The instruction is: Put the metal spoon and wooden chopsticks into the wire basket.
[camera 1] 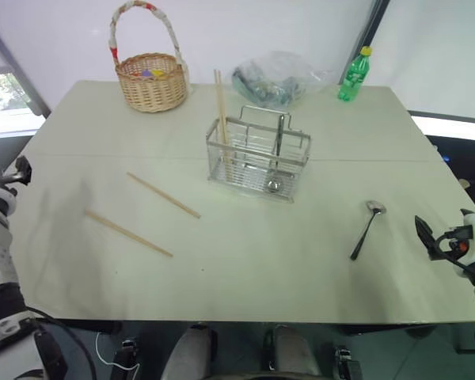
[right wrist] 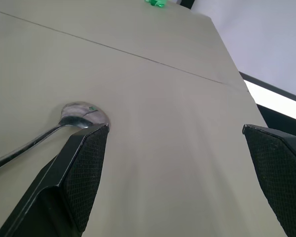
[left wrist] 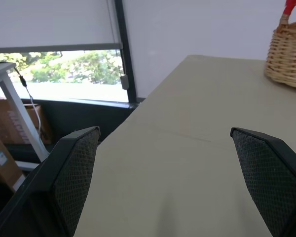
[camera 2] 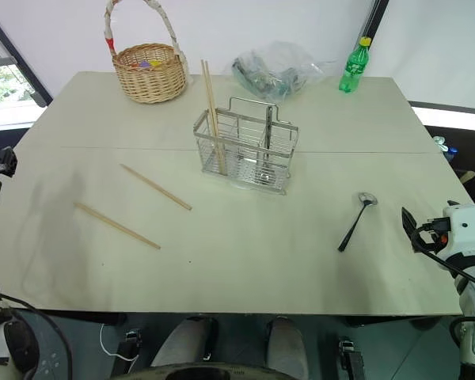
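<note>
Spoon and two chopsticks lie loose on the table
Metal spoon (camera 1: 368, 228) right of wire basket (camera 1: 258, 156); wooden chopsticks (camera 1: 163, 195) to its left; left gripper (left wrist: 167, 185) and right gripper (right wrist: 180, 180) jaws wide, holding nothing

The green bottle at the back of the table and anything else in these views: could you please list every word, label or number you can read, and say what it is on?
No text can be read in these views.
Green bottle: it has a label, but the print is too small to read.
Cardboard boxes beside the table: no legible marking.
Wicker basket, wire basket, metal spoon, wooden chopsticks: no lettering visible.
</note>
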Action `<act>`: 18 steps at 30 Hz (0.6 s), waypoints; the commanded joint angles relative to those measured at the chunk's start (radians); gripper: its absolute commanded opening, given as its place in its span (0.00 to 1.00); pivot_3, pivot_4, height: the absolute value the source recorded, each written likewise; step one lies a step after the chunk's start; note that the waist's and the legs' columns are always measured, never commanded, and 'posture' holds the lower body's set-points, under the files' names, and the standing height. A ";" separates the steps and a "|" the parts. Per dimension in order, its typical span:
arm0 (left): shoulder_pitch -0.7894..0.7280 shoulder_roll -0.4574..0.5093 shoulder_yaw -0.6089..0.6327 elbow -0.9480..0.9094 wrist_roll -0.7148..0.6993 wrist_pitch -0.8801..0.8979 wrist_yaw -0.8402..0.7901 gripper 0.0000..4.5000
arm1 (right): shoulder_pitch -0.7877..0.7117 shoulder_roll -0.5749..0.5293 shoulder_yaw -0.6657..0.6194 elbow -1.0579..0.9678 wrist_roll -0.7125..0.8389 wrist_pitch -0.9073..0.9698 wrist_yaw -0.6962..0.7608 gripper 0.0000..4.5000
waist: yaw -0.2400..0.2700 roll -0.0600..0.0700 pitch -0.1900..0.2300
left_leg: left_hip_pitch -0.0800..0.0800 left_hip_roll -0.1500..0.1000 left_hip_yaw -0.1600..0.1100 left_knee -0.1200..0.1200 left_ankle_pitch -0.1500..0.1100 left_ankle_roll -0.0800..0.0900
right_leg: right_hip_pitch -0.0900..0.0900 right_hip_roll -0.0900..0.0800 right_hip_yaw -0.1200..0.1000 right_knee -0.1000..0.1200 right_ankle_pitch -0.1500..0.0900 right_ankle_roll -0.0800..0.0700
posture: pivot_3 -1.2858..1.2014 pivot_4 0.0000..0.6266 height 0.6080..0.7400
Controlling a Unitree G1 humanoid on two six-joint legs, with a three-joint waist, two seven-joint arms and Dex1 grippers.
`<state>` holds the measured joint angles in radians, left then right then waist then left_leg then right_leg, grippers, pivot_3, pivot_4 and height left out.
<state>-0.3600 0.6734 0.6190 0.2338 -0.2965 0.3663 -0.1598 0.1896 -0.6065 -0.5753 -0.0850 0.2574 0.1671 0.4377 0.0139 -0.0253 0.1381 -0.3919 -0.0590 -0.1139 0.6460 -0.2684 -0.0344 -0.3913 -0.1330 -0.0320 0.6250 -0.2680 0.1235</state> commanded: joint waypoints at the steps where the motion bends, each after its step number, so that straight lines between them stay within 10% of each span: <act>1: -0.024 0.028 -0.005 -0.023 0.000 -0.005 -0.003 1.00 | -0.004 0.002 -0.013 -0.048 0.007 -0.009 -0.010 0.99 | -0.001 0.000 0.000 | 0.000 0.000 0.000 0.000 0.000 0.000 | 0.000 0.000 0.000 0.000 0.000 0.000 | 0.52 0.24 0.40; 18: -0.116 0.066 -0.028 -0.063 -0.068 0.054 -0.092 1.00 | -0.048 -0.090 -0.028 -0.017 0.009 0.006 0.044 0.99 | -0.001 0.000 0.000 | 0.000 0.000 0.000 0.001 0.001 0.001 | 0.000 0.000 0.000 0.002 0.000 0.000 | 0.52 0.24 0.40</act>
<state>-0.4452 0.6976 0.5815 0.2493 -0.3216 0.3898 -0.2187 0.1589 -0.6590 -0.5742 -0.0847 0.2572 0.1706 0.4653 0.0130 -0.0256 0.1380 -0.3919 -0.0592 -0.1136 0.6467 -0.2678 -0.0335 -0.3914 -0.1326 -0.0320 0.6268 -0.2678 0.1237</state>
